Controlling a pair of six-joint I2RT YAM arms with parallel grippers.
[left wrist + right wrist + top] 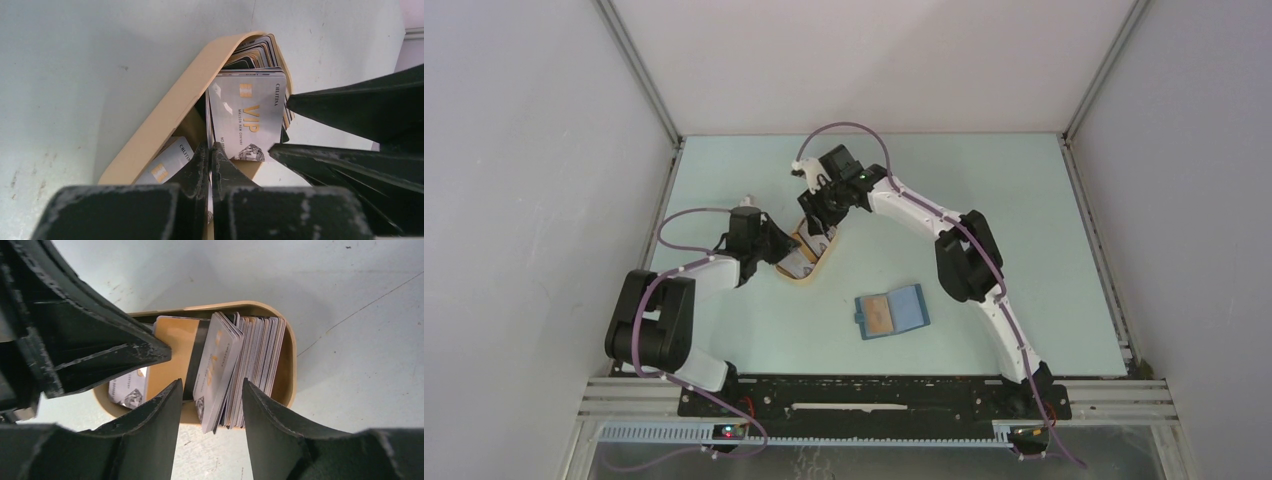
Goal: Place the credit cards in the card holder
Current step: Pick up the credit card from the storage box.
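Top external — left gripper (781, 255) and right gripper (817, 230) meet at tray (804, 279).

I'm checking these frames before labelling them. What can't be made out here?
Top view: the tray and its credit cards are mostly covered by the left gripper and right gripper.
Left wrist: whether the shut left gripper pinches anything; its own fingers cover the spot.
Right wrist: most card faces, hidden behind the front card.
Top view: slots of the card holder, too small.
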